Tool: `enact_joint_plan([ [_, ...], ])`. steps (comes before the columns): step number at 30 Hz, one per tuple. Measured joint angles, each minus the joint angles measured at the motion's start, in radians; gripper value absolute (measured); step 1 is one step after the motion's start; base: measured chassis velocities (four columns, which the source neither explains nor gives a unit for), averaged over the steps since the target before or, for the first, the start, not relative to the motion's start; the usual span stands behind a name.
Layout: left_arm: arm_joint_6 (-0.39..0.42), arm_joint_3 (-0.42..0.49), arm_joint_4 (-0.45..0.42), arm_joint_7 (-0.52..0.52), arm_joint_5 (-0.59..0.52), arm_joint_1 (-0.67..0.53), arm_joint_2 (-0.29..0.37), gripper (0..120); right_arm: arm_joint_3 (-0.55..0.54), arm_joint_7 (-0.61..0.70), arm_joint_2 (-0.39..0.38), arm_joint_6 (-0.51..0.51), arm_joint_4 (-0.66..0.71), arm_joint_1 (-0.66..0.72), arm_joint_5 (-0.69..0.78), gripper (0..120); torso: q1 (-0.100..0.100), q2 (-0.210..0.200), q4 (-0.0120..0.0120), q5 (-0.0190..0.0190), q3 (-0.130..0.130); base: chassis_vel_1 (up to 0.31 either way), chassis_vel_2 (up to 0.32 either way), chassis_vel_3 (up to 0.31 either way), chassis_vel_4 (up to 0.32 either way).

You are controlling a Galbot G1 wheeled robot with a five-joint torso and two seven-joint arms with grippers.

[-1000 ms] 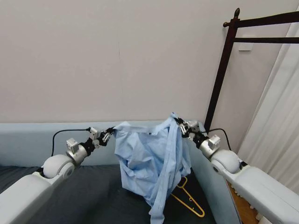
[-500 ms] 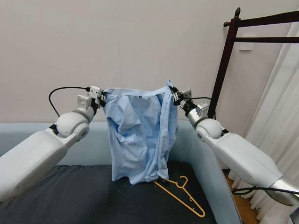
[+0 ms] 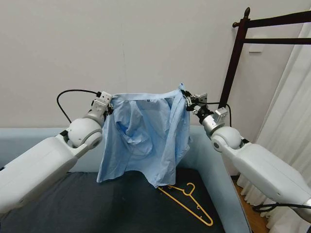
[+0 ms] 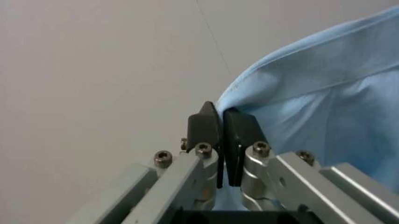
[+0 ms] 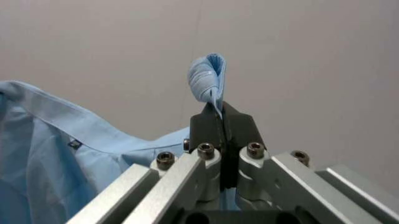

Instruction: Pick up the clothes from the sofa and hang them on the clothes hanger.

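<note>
Lifting is judged done — the blue shirt (image 3: 143,136) is held stretched above the sofa (image 3: 29,138), its top corners pinched by the left gripper (image 3: 109,100) and the right gripper (image 3: 187,101), both clamped — so lowering it onto the sofa is called for next.

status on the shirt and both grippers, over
Left gripper shut on blue shirt, top corner; right gripper shut on the other. Shirt spread above sofa. Yellow hanger lies on it, wooden rack at right.
</note>
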Motion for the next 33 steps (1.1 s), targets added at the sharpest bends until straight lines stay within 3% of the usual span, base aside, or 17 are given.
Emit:
enact_joint_plan([
  [1, 0.0, 0.0, 0.0, 0.0, 0.0, 0.0, 0.0, 0, 0.0, 0.0, 0.0, 0.0, 0.0, 0.0, 0.0, 0, 0.0, 0.0, 0.0, 0.0, 0.0, 0.0, 0.0, 0.0, 0.0],
  [6, 0.007, -0.215, -0.195, -0.019, -0.077, 0.194, 0.141, 0, 0.05, 0.061, -0.076, -0.068, 0.23, -0.058, 0.074, 0, 0.0, 0.0, 0.0007, -0.0008, 0.0, 0.0, 0.0, 0.0, 0.0],
  [10, 0.011, -0.282, -0.274, -0.039, -0.147, 0.23, 0.194, 0, 0.088, 0.085, -0.104, -0.105, 0.308, -0.072, 0.119, 0, 0.0, 0.0, 0.0004, -0.0002, 0.0, 0.0, 0.0, 0.0, 0.0],
  [14, 0.027, -0.281, -0.289, -0.051, -0.189, 0.189, 0.199, 0, 0.098, 0.109, -0.11, -0.131, 0.341, -0.063, 0.155, 0, 0.0, 0.0, -0.0001, 0.0002, 0.0, 0.0, 0.0, 0.0, 0.0],
  [19, 0.044, -0.256, -0.256, -0.065, -0.202, 0.17, 0.171, 0, 0.093, 0.128, -0.096, -0.146, 0.338, -0.058, 0.175, 0, 0.0, 0.0, 0.0001, 0.0, 0.0, 0.0, 0.0, 0.0, 0.0],
  [22, 0.039, -0.213, -0.153, -0.076, -0.14, 0.203, 0.095, 0, 0.079, 0.118, -0.063, -0.123, 0.268, -0.1, 0.125, 0, 0.0, 0.0, 0.0003, -0.0002, 0.0, 0.0, 0.0, 0.0, 0.0],
  [33, 0.018, -0.149, -0.035, -0.071, 0.028, 0.288, -0.067, 0, 0.091, 0.076, 0.003, -0.069, 0.193, -0.291, 0.031, 0, 0.0, 0.0, 0.0001, 0.0001, 0.0, 0.0, 0.0, 0.0, 0.0],
])
